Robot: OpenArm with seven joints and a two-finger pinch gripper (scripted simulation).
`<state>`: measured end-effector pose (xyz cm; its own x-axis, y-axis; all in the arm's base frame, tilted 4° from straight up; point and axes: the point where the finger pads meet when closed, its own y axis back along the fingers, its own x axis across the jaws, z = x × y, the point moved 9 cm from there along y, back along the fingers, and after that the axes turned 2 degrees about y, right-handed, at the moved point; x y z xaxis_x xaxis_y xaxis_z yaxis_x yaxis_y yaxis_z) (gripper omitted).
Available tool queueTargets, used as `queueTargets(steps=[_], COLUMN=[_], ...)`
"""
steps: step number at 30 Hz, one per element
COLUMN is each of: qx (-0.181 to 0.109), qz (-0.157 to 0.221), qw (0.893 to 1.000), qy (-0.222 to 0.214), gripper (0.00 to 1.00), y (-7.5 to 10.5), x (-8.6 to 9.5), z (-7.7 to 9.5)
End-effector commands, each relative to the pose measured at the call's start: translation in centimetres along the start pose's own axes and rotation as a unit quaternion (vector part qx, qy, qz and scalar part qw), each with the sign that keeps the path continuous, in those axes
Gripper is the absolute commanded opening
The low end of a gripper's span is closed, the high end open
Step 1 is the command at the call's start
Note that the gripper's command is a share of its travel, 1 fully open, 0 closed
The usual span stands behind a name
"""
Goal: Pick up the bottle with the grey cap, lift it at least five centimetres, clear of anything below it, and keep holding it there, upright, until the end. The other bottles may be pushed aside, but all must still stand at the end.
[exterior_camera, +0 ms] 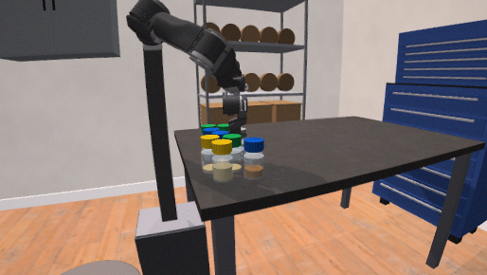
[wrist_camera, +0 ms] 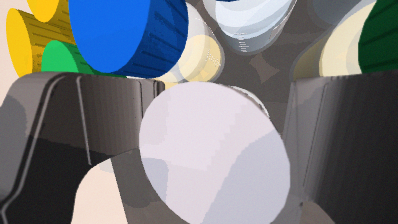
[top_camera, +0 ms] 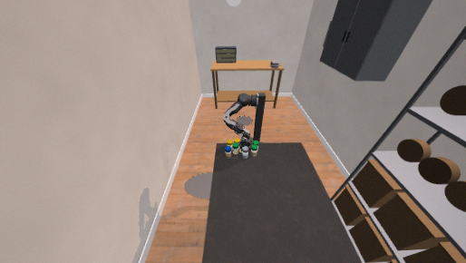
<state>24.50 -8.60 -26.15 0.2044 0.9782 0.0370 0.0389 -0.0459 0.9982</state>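
Note:
The bottle with the grey cap (wrist_camera: 215, 155) (top_camera: 245, 150) stands in the cluster of bottles at the table's far end near the arm's post. In the wrist view its round pale grey cap fills the space between the two dark fingers. My gripper (wrist_camera: 213, 137) (top_camera: 245, 144) (exterior_camera: 235, 127) reaches down from above and is shut on this bottle at the cap. In the exterior view the bottle is hidden behind the other bottles. I cannot tell whether its base touches the dark table (top_camera: 272, 204) (exterior_camera: 341, 142).
Close around stand upright bottles with a blue cap (exterior_camera: 254, 144) (wrist_camera: 125, 35), yellow caps (exterior_camera: 221, 146) (wrist_camera: 22, 45) and green caps (exterior_camera: 232, 137) (wrist_camera: 382, 40). The arm's black post (exterior_camera: 158, 142) stands beside the table's edge. A shelf rack (exterior_camera: 284, 47) is behind.

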Motion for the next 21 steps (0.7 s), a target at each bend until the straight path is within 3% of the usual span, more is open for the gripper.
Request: queueTargets(steps=[1, 21], qx=[-0.001, -0.001], qz=[0.001, 0.001], qw=[1.0, 1.0], qy=[0.0, 0.0], gripper=[0.0, 0.0], y=[0.08, 0.33], x=[0.03, 0.03], z=[0.05, 0.05])
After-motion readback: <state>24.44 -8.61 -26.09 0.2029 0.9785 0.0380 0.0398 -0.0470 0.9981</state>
